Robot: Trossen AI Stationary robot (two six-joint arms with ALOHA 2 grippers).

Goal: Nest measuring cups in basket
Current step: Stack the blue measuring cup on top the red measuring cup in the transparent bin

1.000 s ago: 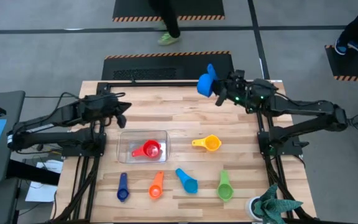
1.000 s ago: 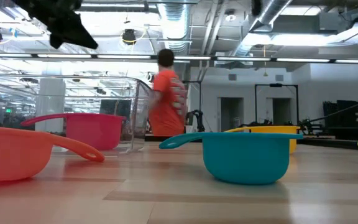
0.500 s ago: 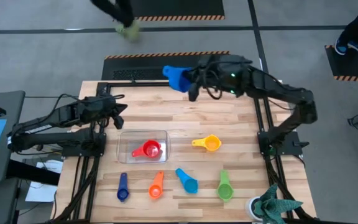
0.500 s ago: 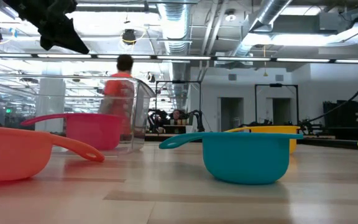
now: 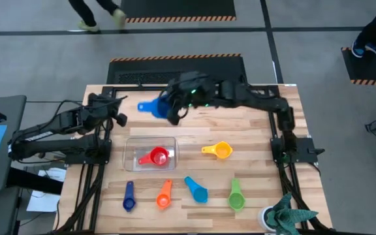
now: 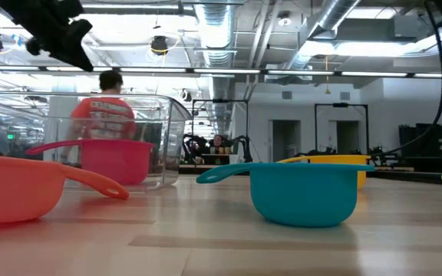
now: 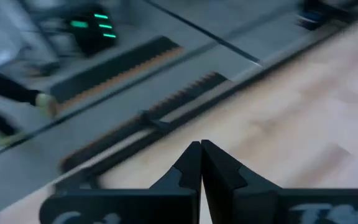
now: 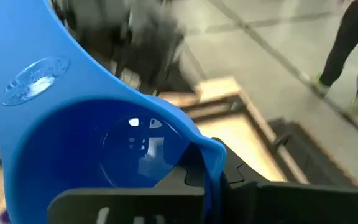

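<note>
The place is a large robotics lab or industrial workshop. A pale butcher-block wooden bench (image 5: 253, 134) stands on a grey concrete floor (image 5: 44, 59) marked with dark lines and black mats edged in orange-and-black hazard stripes (image 5: 175, 18). The low view shows exposed silver ventilation ducts (image 6: 213, 31), ceiling pipes and long strip lights (image 6: 344, 73), with a person in an orange shirt (image 6: 106, 115) walking through the open hall.

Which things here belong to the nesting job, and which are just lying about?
Job: basket with red cup inside; blue cup in right gripper; yellow, green, light blue, orange, dark blue cups on table.

Lying about: plant.
</note>
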